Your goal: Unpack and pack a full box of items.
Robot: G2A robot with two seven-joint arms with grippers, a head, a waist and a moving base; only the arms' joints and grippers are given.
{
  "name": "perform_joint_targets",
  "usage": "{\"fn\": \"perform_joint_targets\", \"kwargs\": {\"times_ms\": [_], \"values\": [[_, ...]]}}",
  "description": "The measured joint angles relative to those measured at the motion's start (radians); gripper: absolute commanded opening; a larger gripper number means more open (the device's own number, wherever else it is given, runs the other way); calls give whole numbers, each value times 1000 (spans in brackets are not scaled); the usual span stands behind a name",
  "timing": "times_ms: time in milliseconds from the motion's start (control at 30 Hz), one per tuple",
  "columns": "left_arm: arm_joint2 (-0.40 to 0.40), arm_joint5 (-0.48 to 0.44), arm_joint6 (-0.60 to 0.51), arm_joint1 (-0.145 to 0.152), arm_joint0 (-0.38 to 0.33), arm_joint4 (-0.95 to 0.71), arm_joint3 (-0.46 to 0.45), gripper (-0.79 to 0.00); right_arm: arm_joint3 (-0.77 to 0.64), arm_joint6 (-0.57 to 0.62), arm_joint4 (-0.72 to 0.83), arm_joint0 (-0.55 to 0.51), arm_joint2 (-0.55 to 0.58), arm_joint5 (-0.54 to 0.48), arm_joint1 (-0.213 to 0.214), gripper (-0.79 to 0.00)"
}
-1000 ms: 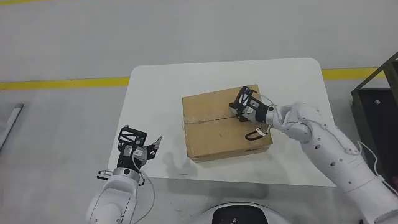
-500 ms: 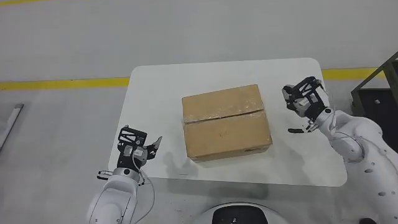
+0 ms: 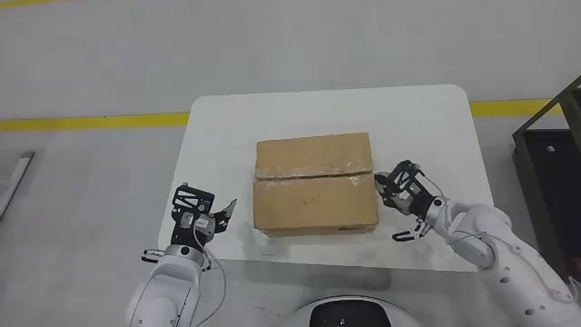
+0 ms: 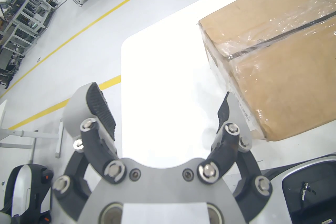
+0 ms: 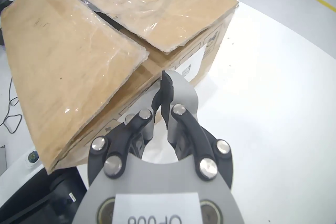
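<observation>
A brown cardboard box (image 3: 313, 182) sits mid-table with its top flaps down and clear tape along the middle seam. In the right wrist view the box (image 5: 78, 33) has its flap ends lifted a little at the near side. My right gripper (image 3: 383, 185) is shut, empty, with its tips (image 5: 162, 88) against that side wall, just under the flaps. My left gripper (image 3: 211, 203) hovers open and empty over the table's front left part, a short way from the box's corner (image 4: 283, 57). Nothing lies between its pads (image 4: 101, 104).
The white table (image 3: 408, 118) has bare surface behind and to the right of the box. A dark metal rack (image 3: 549, 150) stands off the table's right side. A yellow floor line (image 3: 91, 122) runs past the table.
My right gripper left the box top, swung out to the right, then came back in against the box's right side. The box has slid left and squared up. The left arm stayed still.
</observation>
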Motion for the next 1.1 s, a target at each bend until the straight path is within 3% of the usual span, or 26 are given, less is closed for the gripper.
{"fn": "perform_joint_targets", "kwargs": {"times_ms": [167,367,500,600,733,900,1100], "values": [[0,0,0,0,0,0,0,0,-47,-11,5,-14,6,6,1,-785],[7,-17,35,0,5,-22,-26,0,-198,-42,10,-25,128,226,4,-785],[2,-36,46,-2,11,-116,-100,0,-318,-32,-30,-51,189,397,3,-785],[-12,-32,47,-2,10,-169,-167,0,-387,-23,-37,-98,223,463,2,-785],[-38,-14,59,-4,-18,-245,-209,0,-468,-28,-73,-184,270,466,6,-785],[-63,-36,59,-1,-80,-309,-206,0,-509,-91,-100,-310,332,391,12,-785],[-40,-35,38,0,-93,-312,-206,0,-523,-198,-93,-451,401,338,12,-785]]}}
